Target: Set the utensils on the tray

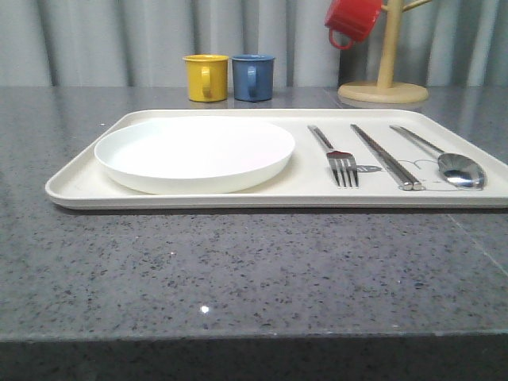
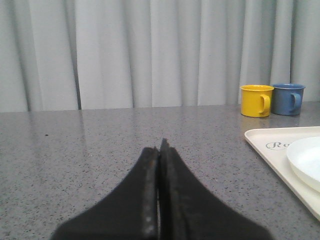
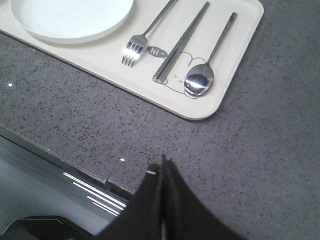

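The cream tray (image 1: 79,178) lies across the grey table. On its right half rest the fork (image 1: 337,159), the chopsticks (image 1: 385,156) and the spoon (image 1: 452,163), side by side, handles pointing away. From the right wrist camera I see the same fork (image 3: 137,45), chopsticks (image 3: 180,42) and spoon (image 3: 202,75) on the tray (image 3: 240,30). My right gripper (image 3: 163,165) is shut and empty, above the table's front edge, well short of the tray. My left gripper (image 2: 160,147) is shut and empty, low over bare table to the left of the tray (image 2: 272,157).
A round white plate (image 1: 194,152) fills the tray's left half. A yellow cup (image 1: 205,77) and a blue cup (image 1: 253,77) stand behind the tray. At the back right a wooden mug stand (image 1: 386,75) carries a red cup (image 1: 352,20). Curtains close the back.
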You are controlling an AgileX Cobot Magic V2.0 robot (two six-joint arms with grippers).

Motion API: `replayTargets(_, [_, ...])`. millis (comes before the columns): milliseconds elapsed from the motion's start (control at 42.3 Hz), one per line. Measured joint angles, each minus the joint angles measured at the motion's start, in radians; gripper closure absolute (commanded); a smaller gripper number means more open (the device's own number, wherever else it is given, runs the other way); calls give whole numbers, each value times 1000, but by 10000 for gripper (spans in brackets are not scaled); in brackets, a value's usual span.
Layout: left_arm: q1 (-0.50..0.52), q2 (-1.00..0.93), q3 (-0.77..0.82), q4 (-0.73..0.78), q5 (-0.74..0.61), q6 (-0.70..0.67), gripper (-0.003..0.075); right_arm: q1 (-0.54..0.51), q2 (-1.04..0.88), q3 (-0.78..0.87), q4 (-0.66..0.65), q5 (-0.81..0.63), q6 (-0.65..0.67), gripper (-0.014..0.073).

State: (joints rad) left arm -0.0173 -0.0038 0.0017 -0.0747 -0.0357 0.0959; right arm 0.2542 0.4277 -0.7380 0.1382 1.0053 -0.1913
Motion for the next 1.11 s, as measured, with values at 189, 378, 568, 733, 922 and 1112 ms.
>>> replayTargets(189, [0, 0, 0, -2, 0, 0, 741, 0, 0, 0, 0, 0, 0, 661])
replayTargets(378, [0, 0, 0, -2, 0, 0, 741, 0, 0, 0, 0, 0, 0, 661])
replayTargets(568, [0, 0, 0, -2, 0, 0, 741, -5, -22, 14, 0, -13, 0, 661])
replayTargets(733, [0, 0, 0, -2, 2, 0, 741, -117, -145, 157, 0, -208, 0, 661])
replayTargets(922, [0, 0, 0, -2, 2, 0, 741, -205, -327, 470, 7, -593, 0, 661])
replayTargets(1112, [0, 0, 0, -2, 2, 0, 741, -208, -434, 692, 53, -854, 0, 661])
